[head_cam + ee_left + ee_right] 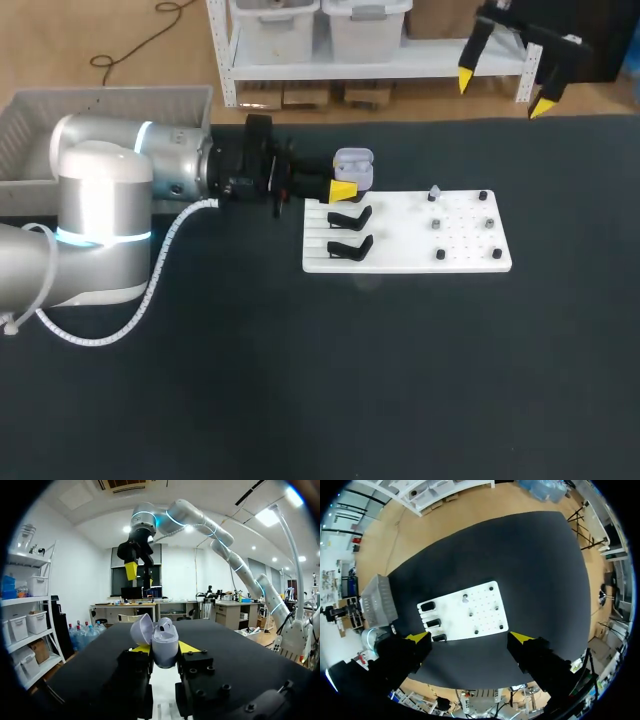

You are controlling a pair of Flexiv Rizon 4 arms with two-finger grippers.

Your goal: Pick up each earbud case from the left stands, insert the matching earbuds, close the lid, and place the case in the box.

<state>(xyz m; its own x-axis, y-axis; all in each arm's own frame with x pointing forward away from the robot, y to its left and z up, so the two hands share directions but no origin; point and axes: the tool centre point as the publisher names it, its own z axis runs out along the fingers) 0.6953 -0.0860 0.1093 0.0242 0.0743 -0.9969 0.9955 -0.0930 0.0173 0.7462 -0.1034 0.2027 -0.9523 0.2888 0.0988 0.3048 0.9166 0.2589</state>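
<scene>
Open earbud case pinched in left gripper, over white stand board, right gripper spread wide, high above the board

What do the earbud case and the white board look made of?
The earbud case: smooth pale-lilac plastic, probably; soft sheen on its rounded shell. The white board: rigid matte plastic or painted sheet, hard to tell; flat, even white, rows of small holes.
</scene>
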